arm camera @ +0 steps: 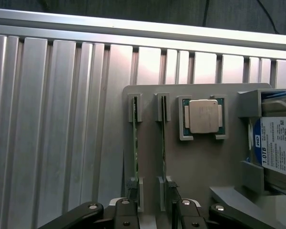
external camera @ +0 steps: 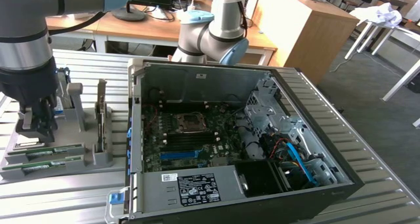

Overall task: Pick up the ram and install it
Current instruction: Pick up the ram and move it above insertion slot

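Wrist view: picking stage. End effector (arm camera: 152,210), jaws apart, hovers above the ram (arm camera: 135,143) standing edgewise in its grey holder (arm camera: 200,162) on the counter (arm camera: 62,119); a grasp calls for centring on one stick.

- On the slatted table (external camera: 66,204), toward the exterior view's left: parts holder (external camera: 98,160), just beside the open computer case (external camera: 341,184).
- In the holder's front slots: first ram stick (arm camera: 135,143) and second ram stick (arm camera: 163,148), on edge, parallel, slightly apart.
- Beside the second ram stick, on the holder: processor (arm camera: 203,116), flat in its own recess.
- Past the processor, at the holder's edge: hard drive (arm camera: 276,145), between brackets.
- On the holder's case side: upright card (external camera: 100,115), standing in a slot.
- Over the sticks' ends: gripper (arm camera: 151,191), one fingertip near each stick.
- Behind the case: robot arm (external camera: 217,37), then desks (external camera: 151,29).
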### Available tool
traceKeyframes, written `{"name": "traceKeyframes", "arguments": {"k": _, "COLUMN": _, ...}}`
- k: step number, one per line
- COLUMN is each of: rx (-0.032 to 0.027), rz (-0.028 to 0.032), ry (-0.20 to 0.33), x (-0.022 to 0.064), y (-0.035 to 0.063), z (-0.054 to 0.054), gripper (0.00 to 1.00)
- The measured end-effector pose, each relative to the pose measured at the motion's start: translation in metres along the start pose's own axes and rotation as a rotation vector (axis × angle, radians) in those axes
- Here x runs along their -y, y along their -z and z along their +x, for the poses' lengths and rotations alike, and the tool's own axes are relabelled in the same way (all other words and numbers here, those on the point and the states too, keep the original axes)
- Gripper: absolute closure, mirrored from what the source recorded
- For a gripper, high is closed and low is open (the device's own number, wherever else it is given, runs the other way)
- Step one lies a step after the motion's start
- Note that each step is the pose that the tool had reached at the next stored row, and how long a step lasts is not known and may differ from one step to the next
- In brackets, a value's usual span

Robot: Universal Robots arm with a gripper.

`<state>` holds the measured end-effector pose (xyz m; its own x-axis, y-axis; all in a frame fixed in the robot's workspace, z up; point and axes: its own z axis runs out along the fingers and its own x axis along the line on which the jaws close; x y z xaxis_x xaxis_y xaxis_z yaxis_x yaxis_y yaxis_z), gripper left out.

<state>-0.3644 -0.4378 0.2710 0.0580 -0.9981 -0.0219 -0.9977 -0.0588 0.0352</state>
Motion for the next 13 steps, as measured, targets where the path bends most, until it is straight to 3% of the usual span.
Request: {"name": "traceKeyframes", "arguments": {"k": 13, "rx": 0.0001, "rz": 0.0001, "ry": -0.002, "x": -0.0030, "y": -0.0080, "z": 0.0014, "gripper": 0.64}}
